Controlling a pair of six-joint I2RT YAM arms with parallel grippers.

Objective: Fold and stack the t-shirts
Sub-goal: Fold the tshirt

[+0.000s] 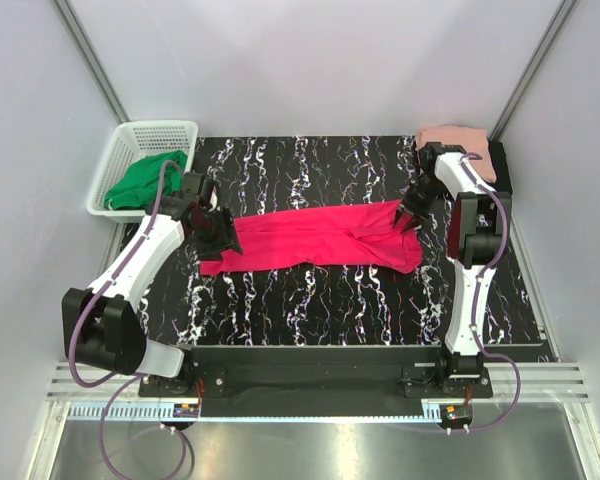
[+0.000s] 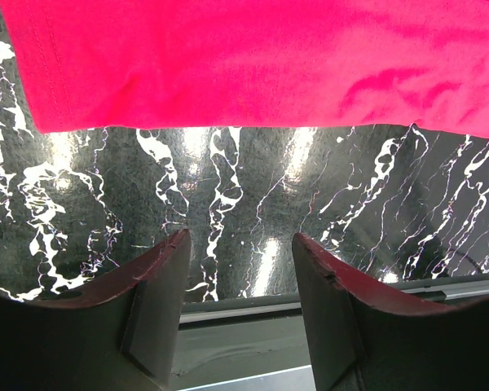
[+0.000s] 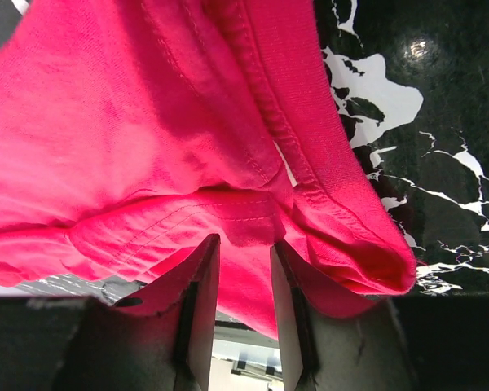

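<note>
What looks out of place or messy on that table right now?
The red shirt lies slanted across the table, and its right end is bunched into wrinkled folds while the left end is flat. Also, a green cloth sits crumpled in the white basket.

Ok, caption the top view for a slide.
Crimson shirt stretched across the marbled table between left arm and right arm; green cloth in the basket, salmon shirt far right.
</note>
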